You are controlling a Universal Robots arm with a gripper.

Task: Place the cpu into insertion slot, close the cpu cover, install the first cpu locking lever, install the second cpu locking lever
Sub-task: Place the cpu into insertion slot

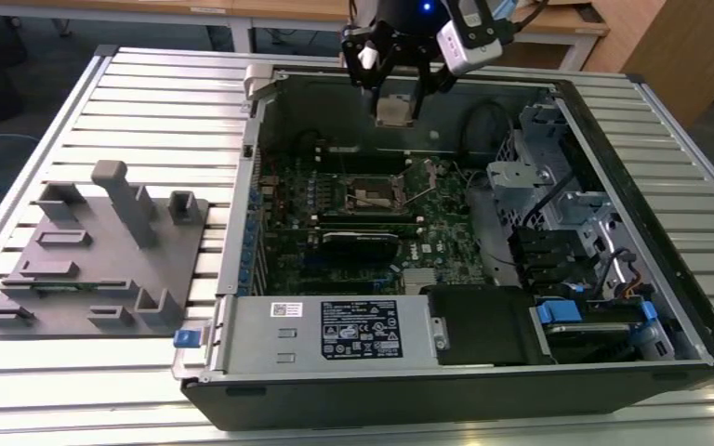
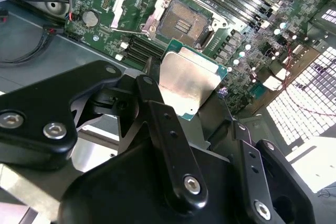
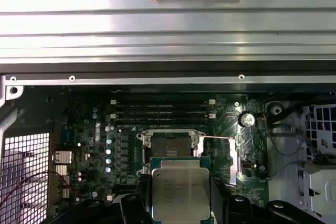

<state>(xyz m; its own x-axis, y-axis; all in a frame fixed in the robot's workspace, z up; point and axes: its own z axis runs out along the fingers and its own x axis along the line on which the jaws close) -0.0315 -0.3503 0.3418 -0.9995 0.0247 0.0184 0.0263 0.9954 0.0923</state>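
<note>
The end effector is closed on the chip and holds it by two opposite edges, with the shiny grey top showing. In the second wrist view one black finger presses on one side of the chip. The other finger shows on the chip's opposite side. The arm above the end effector is cut off at the edge of the exterior view.

The chip hangs in the air over the open computer case, apart from everything under it. The slot lies below the end effector on the green board. Its dark middle is uncovered.

In the first wrist view the chip hides the near edge of the slot. The black body of the end effector leaves the chip's far edge in sight.

The cover is flipped open and lies beside the slot, to one side of the end effector. A thin metal bar runs from the slot toward the cover. It ends at the cover.

There is open air between the chip and the slot. The case's far wall is just behind the end effector. Metal boxes and wires crowd the case on the exterior view's right. Long black strips lie on the board just past the slot.

The case sits on a ribbed metal table. A grey block with pegs rests on the table, well away from the end effector.
</note>
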